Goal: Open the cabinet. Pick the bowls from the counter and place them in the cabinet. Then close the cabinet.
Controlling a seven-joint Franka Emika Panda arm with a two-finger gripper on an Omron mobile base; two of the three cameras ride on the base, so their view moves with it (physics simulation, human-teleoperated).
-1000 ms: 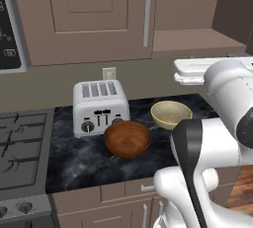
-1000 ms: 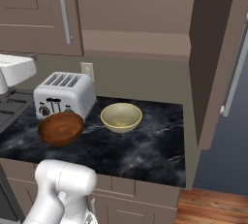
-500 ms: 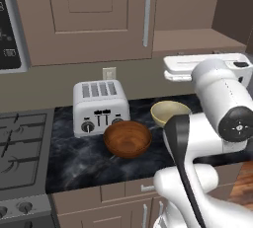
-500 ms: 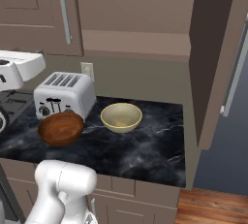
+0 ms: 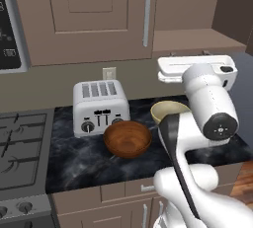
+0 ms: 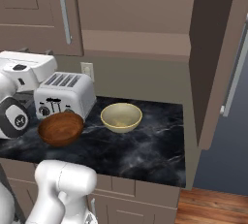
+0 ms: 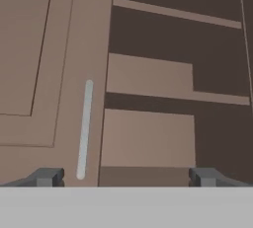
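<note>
The cabinet (image 5: 94, 15) has its left door shut, with a silver bar handle (image 5: 147, 15). Its right door (image 6: 218, 58) stands swung open, baring the brown inner shelf (image 6: 135, 43). My gripper (image 7: 126, 177) is open and holds nothing. It faces the shut door's handle (image 7: 85, 128) and the open shelves (image 7: 148, 138). My white hand (image 5: 193, 69) hovers above the counter (image 5: 74, 168), below the shelf. The reddish-brown wooden bowl (image 5: 127, 139) and the cream bowl (image 5: 168, 111) sit upright on the counter, side by side.
A silver toaster (image 5: 101, 106) stands behind the wooden bowl against the wall. A grey stove top (image 5: 22, 145) lies left of the counter, with a microwave (image 5: 10, 29) above it. Bare counter (image 6: 155, 150) stretches right of the cream bowl, under the open door.
My hand has drifted a little toward the middle of both base views, and the arm's upper links have swung with it. The bowls and doors have not moved.
</note>
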